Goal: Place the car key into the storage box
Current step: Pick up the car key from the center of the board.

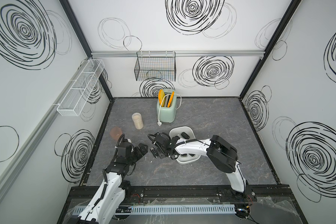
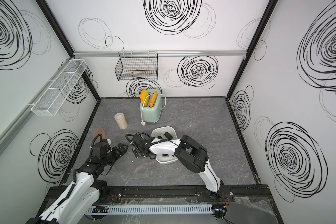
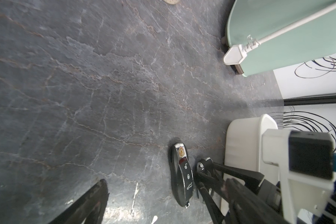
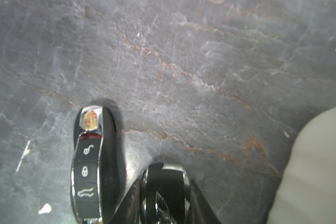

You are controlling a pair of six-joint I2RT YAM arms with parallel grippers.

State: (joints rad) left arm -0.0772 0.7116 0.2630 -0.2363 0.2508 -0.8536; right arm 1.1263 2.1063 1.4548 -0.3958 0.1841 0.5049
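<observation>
Two black car keys lie side by side on the grey table, left of the storage box (image 1: pixel 179 129) (image 2: pixel 163 128). The one with a crest and buttons (image 4: pixel 87 164) (image 3: pixel 181 174) (image 1: pixel 153 151) lies free. My right gripper (image 4: pixel 164 203) (image 1: pixel 161 155) reaches down from over the box and is shut on the other, chrome-edged car key (image 4: pixel 165 186), a finger against each long side; the key rests on the table. My left gripper (image 3: pixel 166 182) (image 1: pixel 141 150) is open, low, just left of the crest key. The box holds more black keys (image 1: pixel 185 135).
A mint toaster (image 1: pixel 166 112) with orange slices and a loose white plug (image 1: pixel 159 123) stands behind the box. A ribbed jar (image 1: pixel 137 121) and a brown cup (image 1: pixel 115 132) stand at the left. A black wire basket (image 1: pixel 155 67) and a white mesh rack (image 1: pixel 80 91) hang on the walls.
</observation>
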